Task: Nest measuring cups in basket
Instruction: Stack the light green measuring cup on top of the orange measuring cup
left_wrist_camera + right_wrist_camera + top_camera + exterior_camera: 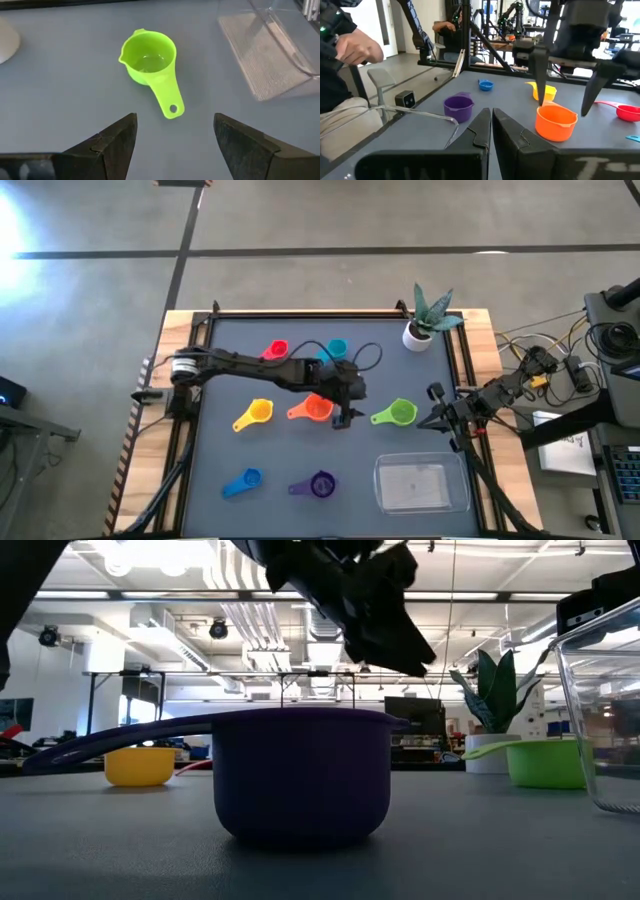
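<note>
Seven measuring cups sit upright on the dark table: red (275, 350), light blue (335, 350), yellow (255, 413), orange (312, 408), green (397, 413), blue (243, 482) and purple (318, 484). The clear basket (420, 483) lies by the near right corner. My left gripper (347, 416) hangs open above the table between the orange and green cups. In its wrist view the green cup (150, 57) lies ahead of the open fingers (175, 122), its handle pointing toward them. My right gripper (432, 420) is shut and waits just right of the green cup, touching nothing.
A white plant pot (418, 333) stands at the far right corner. Cables and equipment lie beyond the table's right edge. A person (350, 50) sits beyond the near edge in the right wrist view. Bare table shows between the green cup and the basket (270, 50).
</note>
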Tool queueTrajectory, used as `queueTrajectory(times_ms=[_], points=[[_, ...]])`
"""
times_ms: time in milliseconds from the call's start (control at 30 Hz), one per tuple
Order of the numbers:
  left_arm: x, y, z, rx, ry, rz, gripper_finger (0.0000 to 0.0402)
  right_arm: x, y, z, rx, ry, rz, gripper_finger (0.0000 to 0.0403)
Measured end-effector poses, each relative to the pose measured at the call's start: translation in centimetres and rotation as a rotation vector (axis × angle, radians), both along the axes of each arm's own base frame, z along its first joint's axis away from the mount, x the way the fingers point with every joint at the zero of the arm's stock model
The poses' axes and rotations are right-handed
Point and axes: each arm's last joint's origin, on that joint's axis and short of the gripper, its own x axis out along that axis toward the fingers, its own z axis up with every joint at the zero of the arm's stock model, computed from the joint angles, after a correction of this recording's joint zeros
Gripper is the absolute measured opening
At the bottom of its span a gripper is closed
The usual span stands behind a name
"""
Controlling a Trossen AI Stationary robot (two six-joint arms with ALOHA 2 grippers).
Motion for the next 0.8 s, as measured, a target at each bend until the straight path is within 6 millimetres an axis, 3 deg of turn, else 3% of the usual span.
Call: queueTrajectory(times_ms=[433,800], points=[[2.1,-0.8,-1.9,0.011,-0.107,-0.005,0.0247,0.0,0.0,0.0,0.0,0.0,0.0,0.0009],[3.5,-1.8,-4.7,0.009,-0.152,-0.024,0.0248,0.0,0.0,0.0,0.0,0.0,0.0,0.0009]])
